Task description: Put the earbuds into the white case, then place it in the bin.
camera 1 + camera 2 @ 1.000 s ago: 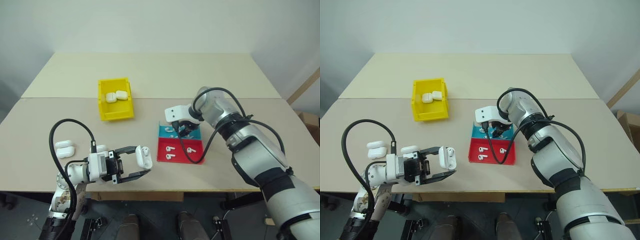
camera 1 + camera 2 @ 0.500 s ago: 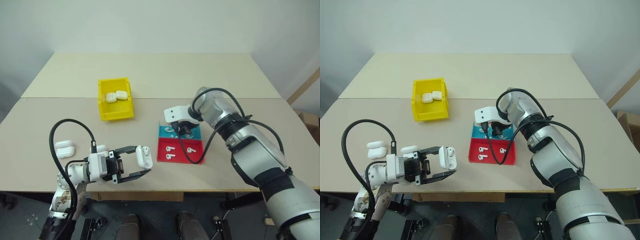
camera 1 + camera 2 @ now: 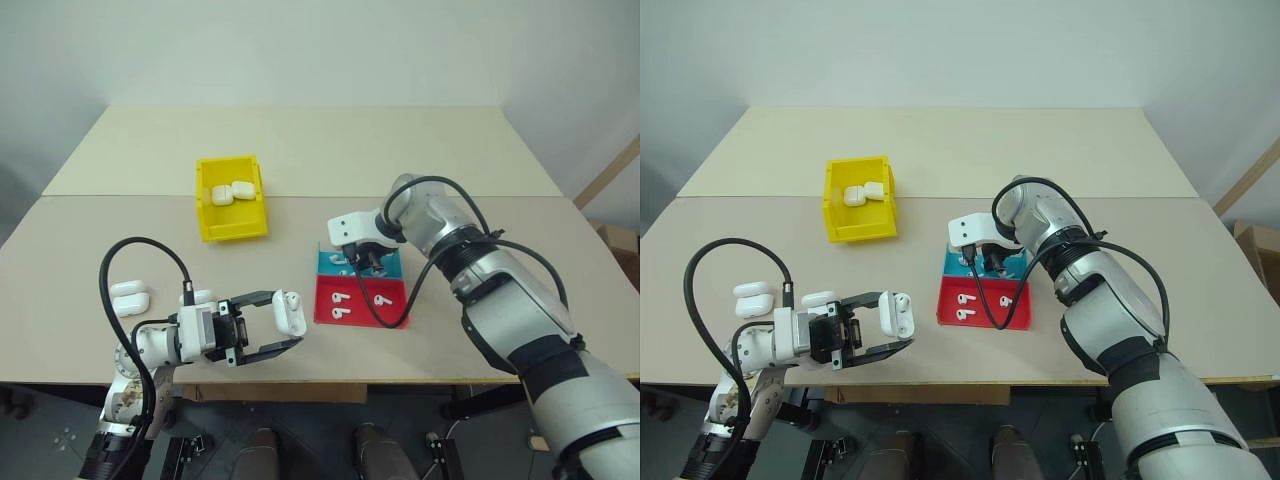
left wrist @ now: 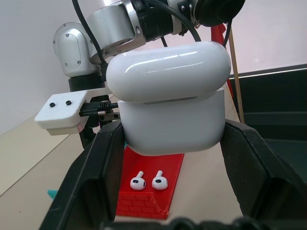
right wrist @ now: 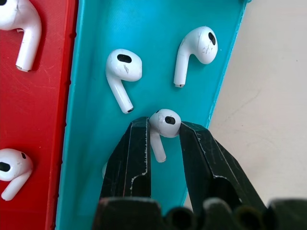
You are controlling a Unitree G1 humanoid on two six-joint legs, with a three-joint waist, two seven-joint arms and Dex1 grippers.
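While the yellow bin [image 3: 231, 212] already holds two closed white cases, the case for the present cycle [image 3: 289, 313] has not reached it. That white case sits clamped between the left gripper [image 3: 283, 323] fingers, raised off the surface [image 3: 330, 150], on the robot's side of the bin and well apart from it. In the left wrist view its lid stands wide open; one earbud is already inside.

The right gripper [image 5: 159, 139] points down into the blue half of the red and blue tray [image 3: 396, 321], which lies to the bin's right, on the robot's side of it. Its fingers [image 5: 135, 148] stand narrow, with one earbud [image 5: 163, 128] between them; the head of the bud touches both inner faces, so a pinch appears to be forming or just made. The bud has not left the tray. Two more earbuds [image 5: 123, 72] lie loose in the blue half near it, and others rest in the red half [image 3: 342, 305].

Spare cases [image 3: 130, 298] lie on the surface on the robot's side of the bin, toward its left.

Judgement: the task is around its middle. Outstanding are lifting this bud, seating it beside its pair in the held case, closing the lid, and placing the case in the bin.
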